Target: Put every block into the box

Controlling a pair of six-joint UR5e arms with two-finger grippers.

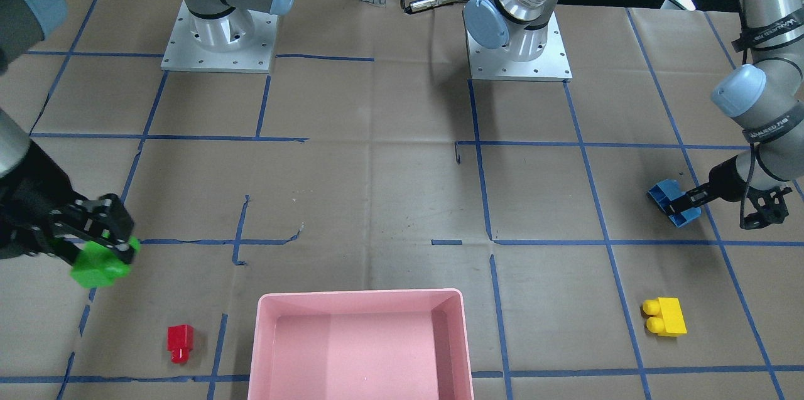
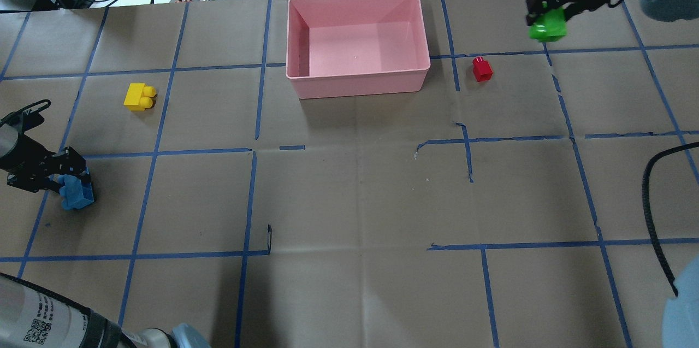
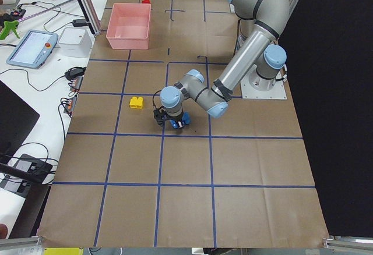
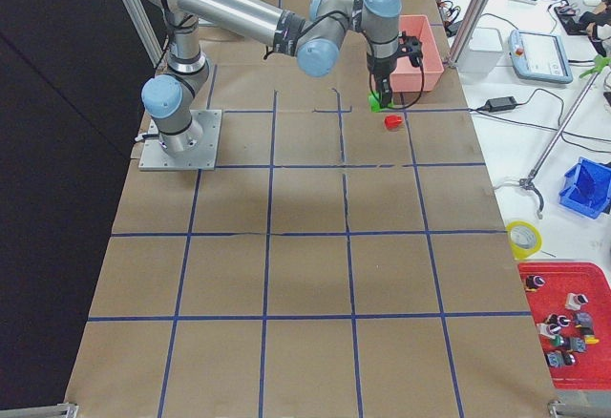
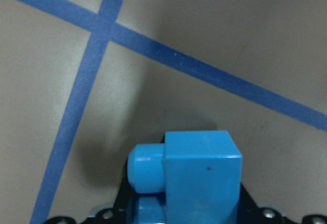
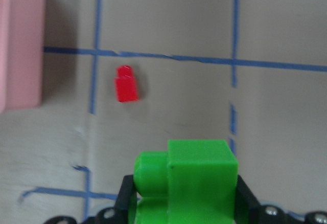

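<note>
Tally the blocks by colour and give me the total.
green block: 1
red block: 1
blue block: 1
yellow block: 1
Total: 4

The left pincer (image 2: pixel 70 183), low and far out on the robot's left, is clamped on a blue studded plastic brick (image 2: pixel 76 193). The right pincer (image 2: pixel 548 16), far out right, clamps a green studded plastic brick (image 2: pixel 548 28).

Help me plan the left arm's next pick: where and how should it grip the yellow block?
Probably from straight above: close on the yellow block across its body's flat faces. It lies on its side, apart from other things, with its studs pointing sideways toward the box. The rounded studs would likely slip.
</note>
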